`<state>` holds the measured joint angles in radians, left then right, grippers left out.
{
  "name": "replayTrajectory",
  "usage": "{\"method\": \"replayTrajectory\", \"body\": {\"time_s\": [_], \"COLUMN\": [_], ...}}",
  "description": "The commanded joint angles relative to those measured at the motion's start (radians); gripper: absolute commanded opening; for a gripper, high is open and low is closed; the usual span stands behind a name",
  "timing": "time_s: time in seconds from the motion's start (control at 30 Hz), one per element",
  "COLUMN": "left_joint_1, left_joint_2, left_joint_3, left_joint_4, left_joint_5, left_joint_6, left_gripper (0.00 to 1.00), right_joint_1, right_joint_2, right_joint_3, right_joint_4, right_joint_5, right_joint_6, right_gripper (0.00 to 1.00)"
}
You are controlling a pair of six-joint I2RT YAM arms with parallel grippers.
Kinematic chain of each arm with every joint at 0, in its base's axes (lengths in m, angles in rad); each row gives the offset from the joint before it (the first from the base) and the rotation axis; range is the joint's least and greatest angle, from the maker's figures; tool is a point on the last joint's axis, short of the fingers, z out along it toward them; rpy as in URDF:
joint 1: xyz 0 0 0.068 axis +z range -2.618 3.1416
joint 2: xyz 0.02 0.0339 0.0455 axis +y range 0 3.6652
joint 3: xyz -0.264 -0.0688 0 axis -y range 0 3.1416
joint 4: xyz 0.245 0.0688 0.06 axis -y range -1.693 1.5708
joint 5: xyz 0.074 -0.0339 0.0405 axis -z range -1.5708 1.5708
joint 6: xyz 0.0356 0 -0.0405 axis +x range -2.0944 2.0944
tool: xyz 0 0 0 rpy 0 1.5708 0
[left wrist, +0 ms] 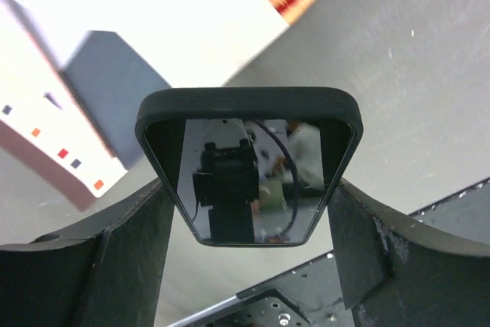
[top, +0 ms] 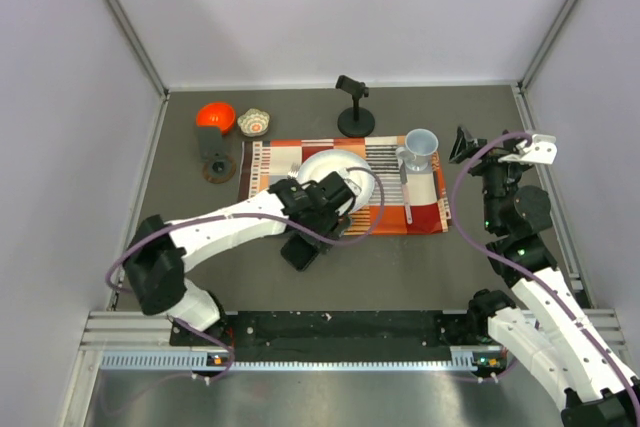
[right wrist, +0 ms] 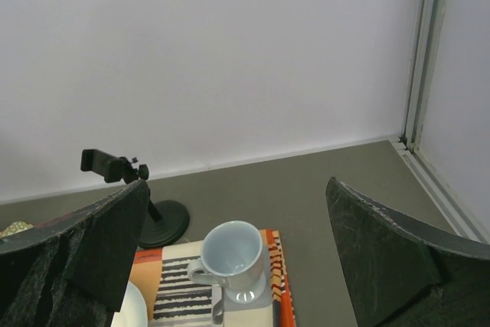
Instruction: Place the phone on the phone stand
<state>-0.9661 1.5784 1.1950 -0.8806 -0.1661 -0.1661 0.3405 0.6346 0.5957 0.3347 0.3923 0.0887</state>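
Observation:
The black phone (left wrist: 249, 174) sits between my left gripper's (left wrist: 251, 189) two fingers, which press its long edges; its glossy screen faces the wrist camera. In the top view the phone (top: 299, 252) and left gripper (top: 308, 232) are over the grey table, just in front of the placemat. The phone stand (top: 213, 154), a grey tilted plate on a brown disc, stands at the back left, well apart from the phone. My right gripper (top: 478, 147) is open and empty at the right, its fingers (right wrist: 383, 258) wide apart to the right of the mug.
A striped orange placemat (top: 425, 212) holds a white plate (top: 318, 165), a pale mug (top: 418, 150) and a utensil (top: 405, 192). A black clamp post (top: 354, 107) stands behind it. An orange bowl (top: 216, 117) and a small patterned bowl (top: 254, 124) sit near the stand.

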Motion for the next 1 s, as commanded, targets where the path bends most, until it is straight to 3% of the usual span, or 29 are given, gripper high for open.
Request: {"method": "replayTrajectory", "body": {"time_s": [0.0, 0.13, 0.27, 0.43, 0.5, 0.67, 0.8, 0.97], "left_joint_1": [0.009, 0.058, 0.212, 0.441, 0.519, 0.781, 0.88, 0.958], "left_joint_2": [-0.199, -0.325, -0.476, -0.613, -0.594, -0.442, -0.31, -0.198], "left_joint_3": [0.0, -0.005, -0.028, -0.221, -0.213, -0.065, 0.067, 0.075], "left_joint_4": [0.109, 0.158, 0.288, 0.75, 0.853, 0.758, 0.666, 0.791], "left_joint_5": [-0.25, -0.46, -0.518, -0.477, -0.481, -0.316, -0.214, -0.051], "left_joint_6": [-0.093, -0.171, -0.237, -0.085, -0.033, -0.041, -0.009, 0.045], "left_gripper": [0.0, 0.0, 0.0, 0.0, 0.0, 0.0, 0.0, 0.0], "right_joint_1": [0.017, 0.017, 0.017, 0.017, 0.017, 0.025, 0.032, 0.037], "right_joint_2": [-0.01, -0.009, -0.012, -0.015, -0.016, -0.013, -0.007, -0.004], "right_joint_3": [-0.002, -0.005, -0.004, -0.002, -0.004, -0.011, -0.016, -0.019], "right_joint_4": [0.044, 0.049, 0.044, 0.043, 0.043, 0.058, 0.07, 0.081], "right_joint_5": [0.006, 0.005, -0.001, 0.0, 0.006, 0.017, 0.016, 0.017], "right_joint_6": [-0.006, -0.003, 0.0, -0.003, -0.007, -0.015, -0.02, -0.027], "right_gripper": [0.99, 0.99, 0.99, 0.99, 0.99, 0.99, 0.99, 0.99]}}
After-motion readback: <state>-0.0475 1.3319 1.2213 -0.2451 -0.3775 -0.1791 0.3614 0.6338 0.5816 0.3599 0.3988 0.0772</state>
